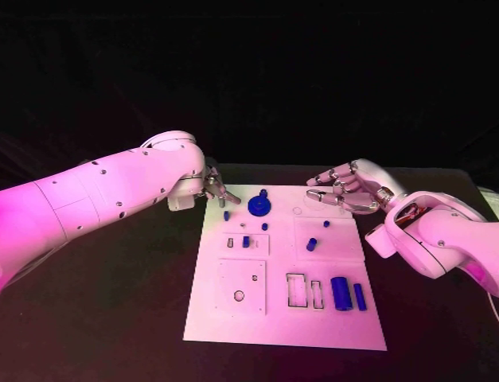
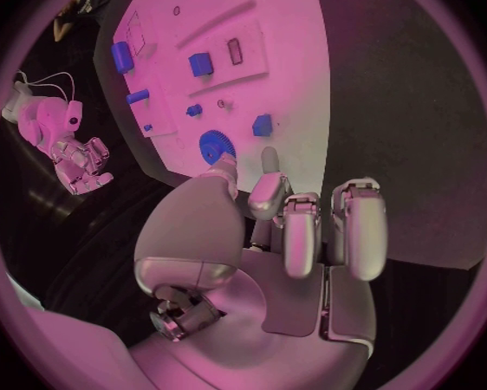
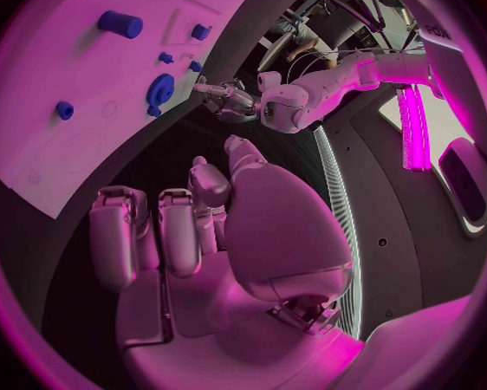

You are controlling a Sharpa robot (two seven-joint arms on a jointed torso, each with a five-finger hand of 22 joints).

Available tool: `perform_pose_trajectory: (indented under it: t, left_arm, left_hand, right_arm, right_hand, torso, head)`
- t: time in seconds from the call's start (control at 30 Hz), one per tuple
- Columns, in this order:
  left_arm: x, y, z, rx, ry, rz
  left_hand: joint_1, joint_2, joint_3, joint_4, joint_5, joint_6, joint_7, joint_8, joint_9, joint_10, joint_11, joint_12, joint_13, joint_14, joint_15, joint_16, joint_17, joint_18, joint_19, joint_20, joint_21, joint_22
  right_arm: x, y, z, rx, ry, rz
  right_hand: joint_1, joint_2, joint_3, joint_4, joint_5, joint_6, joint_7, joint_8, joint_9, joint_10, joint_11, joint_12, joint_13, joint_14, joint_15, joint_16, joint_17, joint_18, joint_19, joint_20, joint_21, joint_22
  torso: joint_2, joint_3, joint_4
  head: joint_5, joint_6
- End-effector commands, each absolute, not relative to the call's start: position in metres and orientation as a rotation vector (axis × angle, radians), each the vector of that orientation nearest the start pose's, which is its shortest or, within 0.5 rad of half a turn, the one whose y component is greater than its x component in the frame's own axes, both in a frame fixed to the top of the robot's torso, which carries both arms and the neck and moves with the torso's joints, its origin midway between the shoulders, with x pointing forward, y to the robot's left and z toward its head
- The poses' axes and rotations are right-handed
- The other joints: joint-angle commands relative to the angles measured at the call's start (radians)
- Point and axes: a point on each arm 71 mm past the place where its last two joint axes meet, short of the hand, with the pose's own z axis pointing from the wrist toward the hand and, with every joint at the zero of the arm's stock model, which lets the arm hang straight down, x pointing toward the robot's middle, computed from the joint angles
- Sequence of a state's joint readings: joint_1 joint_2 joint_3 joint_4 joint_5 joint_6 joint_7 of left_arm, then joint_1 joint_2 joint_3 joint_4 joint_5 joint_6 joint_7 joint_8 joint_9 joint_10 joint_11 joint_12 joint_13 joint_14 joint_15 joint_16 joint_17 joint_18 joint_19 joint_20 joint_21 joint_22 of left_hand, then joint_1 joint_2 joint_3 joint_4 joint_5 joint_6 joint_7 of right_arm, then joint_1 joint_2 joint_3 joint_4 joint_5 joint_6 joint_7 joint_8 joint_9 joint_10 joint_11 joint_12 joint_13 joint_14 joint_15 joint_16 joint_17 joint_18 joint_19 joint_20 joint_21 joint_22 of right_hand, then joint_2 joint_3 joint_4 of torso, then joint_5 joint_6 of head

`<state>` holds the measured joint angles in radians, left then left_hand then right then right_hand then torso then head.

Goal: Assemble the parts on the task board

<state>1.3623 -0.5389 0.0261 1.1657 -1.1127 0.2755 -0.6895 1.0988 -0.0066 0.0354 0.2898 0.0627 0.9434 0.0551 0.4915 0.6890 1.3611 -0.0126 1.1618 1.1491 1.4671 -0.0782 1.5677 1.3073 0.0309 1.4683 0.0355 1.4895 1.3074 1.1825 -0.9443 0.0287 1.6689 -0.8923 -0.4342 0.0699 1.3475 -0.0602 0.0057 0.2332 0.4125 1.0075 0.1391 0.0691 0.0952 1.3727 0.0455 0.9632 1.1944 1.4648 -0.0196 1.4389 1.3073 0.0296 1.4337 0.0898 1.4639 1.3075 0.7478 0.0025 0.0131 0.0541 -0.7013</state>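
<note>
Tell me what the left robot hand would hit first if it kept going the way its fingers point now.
Probably the small blue block near the far left corner of the white task board; in the wrist view the left robot hand has fingertips aimed toward it, with the round blue gear-like disc close beside. Depth is unclear.

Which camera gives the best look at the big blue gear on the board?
The left wrist view: the blue gear sits close, teeth visible, just beyond the left robot hand. The head view shows it small; the right wrist view shows it at an angle.

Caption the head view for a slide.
Both hands, left and right, hover empty at the task board's far edge.
</note>
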Motion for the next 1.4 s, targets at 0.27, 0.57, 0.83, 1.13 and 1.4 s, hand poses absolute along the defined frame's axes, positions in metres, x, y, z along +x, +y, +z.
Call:
perform_pose_trajectory:
  t: [0.27,0.57,0.83,1.13,1.4]
  left_arm:
    - [0.5681,0.1715,-0.1523,-0.132,2.311,-0.139]
    - [0.5667,0.1703,-0.1543,-0.107,2.336,-0.122]
    - [0.5660,0.1715,-0.1563,-0.095,2.358,-0.096]
    - [0.5646,0.1678,-0.1562,-0.085,2.358,-0.102]
    - [0.5644,0.1658,-0.1565,-0.088,2.353,-0.109]
  left_hand:
    - [0.011,0.005,-0.009,0.000,0.000,0.014,-0.004,0.011,0.004,0.006,-0.006,0.009,0.004,0.104,0.004,0.003,0.263,-0.004,0.042,0.004,0.005,0.165]
    - [0.016,0.006,-0.011,-0.001,0.000,0.017,-0.006,0.014,0.006,0.007,-0.007,0.011,0.006,0.104,0.003,0.003,0.263,-0.004,0.043,0.003,0.007,0.167]
    - [0.033,0.015,-0.009,-0.003,0.001,0.018,-0.008,0.020,0.010,0.008,-0.010,0.011,0.005,0.104,0.001,0.003,0.263,-0.004,0.044,0.000,0.007,0.168]
    - [0.038,0.016,-0.008,-0.004,0.001,0.018,-0.009,0.021,0.011,0.007,-0.010,0.010,0.004,0.104,0.000,0.003,0.263,-0.004,0.043,0.000,0.006,0.167]
    - [0.044,0.018,-0.007,-0.004,0.002,0.016,-0.009,0.022,0.012,0.006,-0.010,0.009,0.003,0.104,0.000,0.003,0.263,-0.004,0.042,0.000,0.005,0.166]
  right_arm:
    - [0.4648,-0.2083,-0.1508,0.336,1.575,1.081]
    - [0.4649,-0.2079,-0.1513,0.336,1.576,1.082]
    - [0.4649,-0.2085,-0.1517,0.341,1.579,1.082]
    - [0.4655,-0.2083,-0.1520,0.341,1.580,1.080]
    - [0.4666,-0.2074,-0.1534,0.343,1.584,1.079]
  right_hand:
    - [0.001,0.005,-0.005,0.001,0.006,0.000,-0.004,-0.001,0.002,-0.007,0.001,-0.003,-0.001,0.061,-0.005,-0.006,0.050,0.018,-0.008,-0.002,-0.006,0.081]
    - [0.002,0.006,-0.005,0.001,0.009,0.000,-0.004,-0.001,0.002,-0.006,0.001,-0.003,-0.001,0.062,-0.005,-0.005,0.051,0.018,-0.008,-0.002,-0.006,0.081]
    - [0.003,0.006,-0.005,0.001,0.010,0.000,-0.004,-0.001,0.002,-0.006,0.001,-0.003,-0.001,0.062,-0.005,-0.006,0.051,0.018,-0.008,-0.002,-0.006,0.081]
    - [0.004,0.006,-0.005,0.000,0.011,0.000,-0.004,-0.001,0.002,-0.007,0.000,-0.004,-0.002,0.061,-0.005,-0.006,0.050,0.018,-0.008,-0.002,-0.007,0.080]
    - [0.004,0.006,-0.005,0.000,0.011,0.000,-0.004,-0.001,0.002,-0.007,0.000,-0.004,-0.002,0.061,-0.005,-0.006,0.050,0.018,-0.008,-0.002,-0.007,0.080]
  torso:
    - [-0.002,0.0014,0.0011]
    - [-0.003,0.0013,0.0016]
    - [-0.002,0.0018,0.0010]
    - [-0.002,0.0010,0.0008]
    - [-0.002,0.0008,0.0015]
  head:
    - [0.008,-0.006]
    - [0.008,-0.006]
    - [0.012,-0.008]
    - [0.013,-0.010]
    - [0.013,-0.010]
